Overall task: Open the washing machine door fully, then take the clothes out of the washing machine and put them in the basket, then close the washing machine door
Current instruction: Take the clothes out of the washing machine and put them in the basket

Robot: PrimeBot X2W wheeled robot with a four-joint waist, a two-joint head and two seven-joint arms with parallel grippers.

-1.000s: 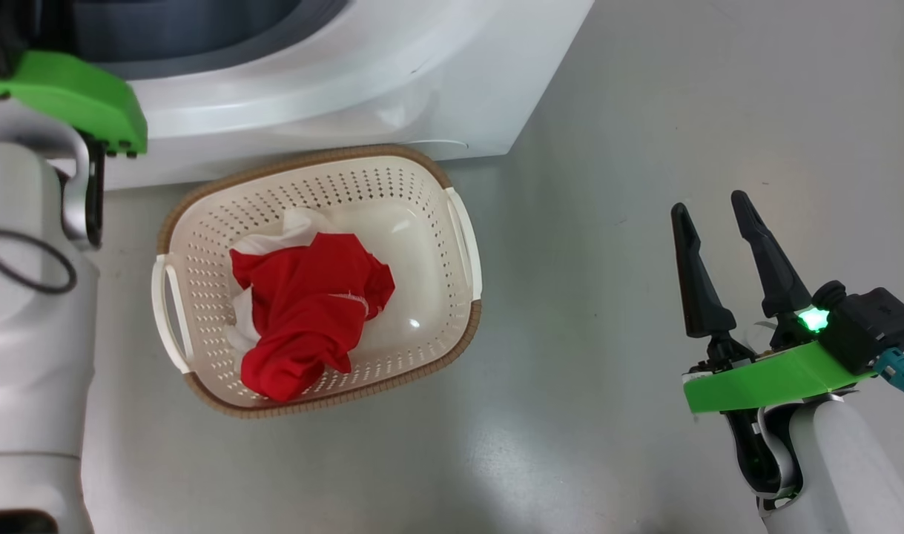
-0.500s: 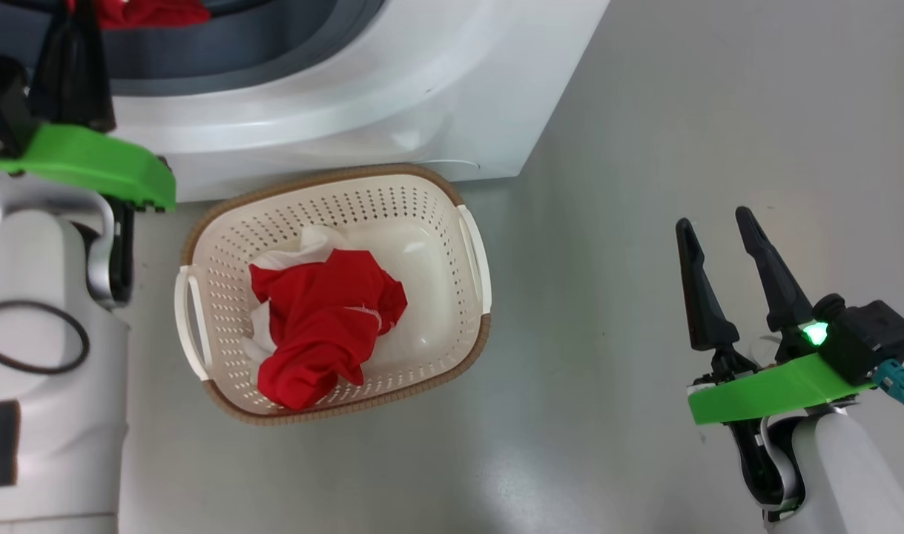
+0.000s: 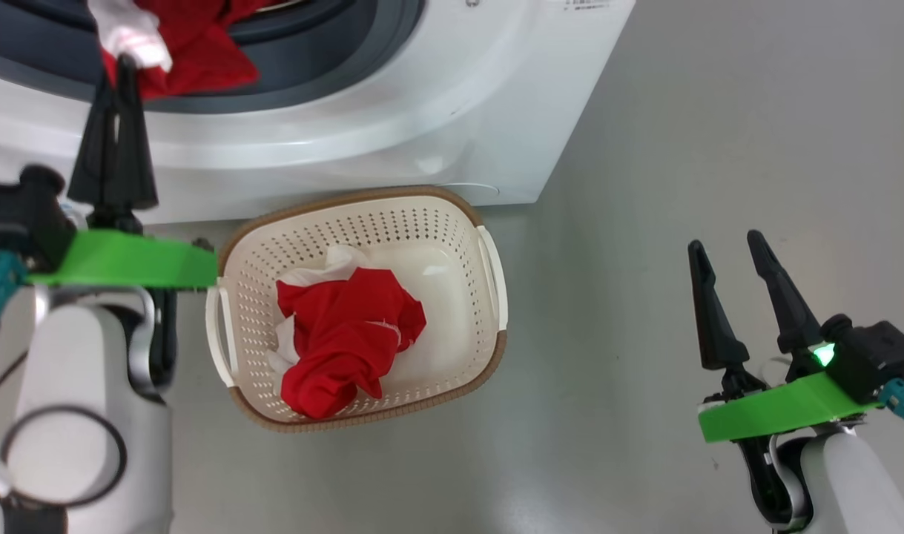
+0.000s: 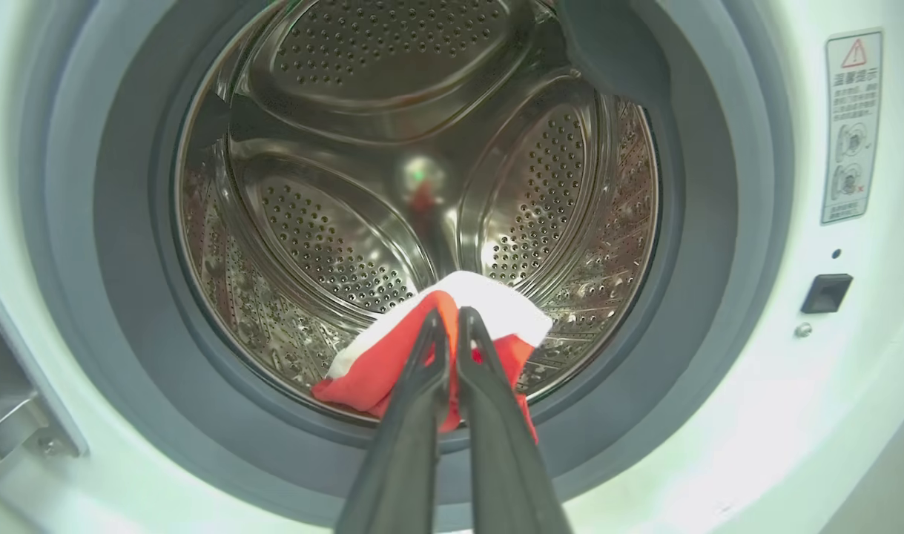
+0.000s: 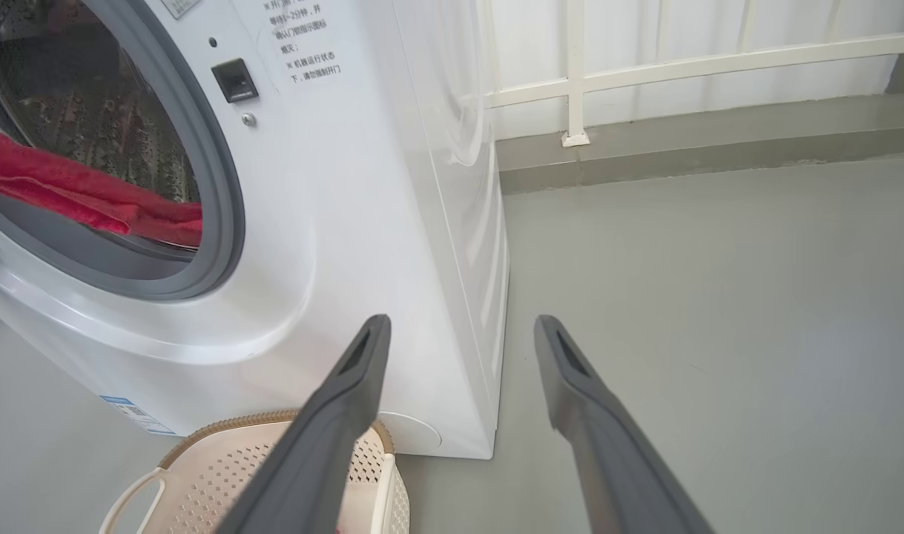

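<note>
Grey, smooth floor (image 3: 681, 111) lay under your basket (image 3: 363, 222), which sat just before the washing machine (image 3: 422, 111) and held red clothes (image 3: 348, 334). Your left gripper (image 4: 452, 315) pinched another red-and-white garment (image 4: 496, 308) at the mouth of the drum (image 4: 333, 245). Your right gripper (image 3: 724, 241) hung spread over bare floor. A white railing (image 5: 681, 67) lined the far wall.

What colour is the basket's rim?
Brown woven-look rim on the cream perforated plastic basket; head view shows best.

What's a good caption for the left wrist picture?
Left hand pinches a soft red-and-white garment at the perforated steel drum's mouth.
</note>
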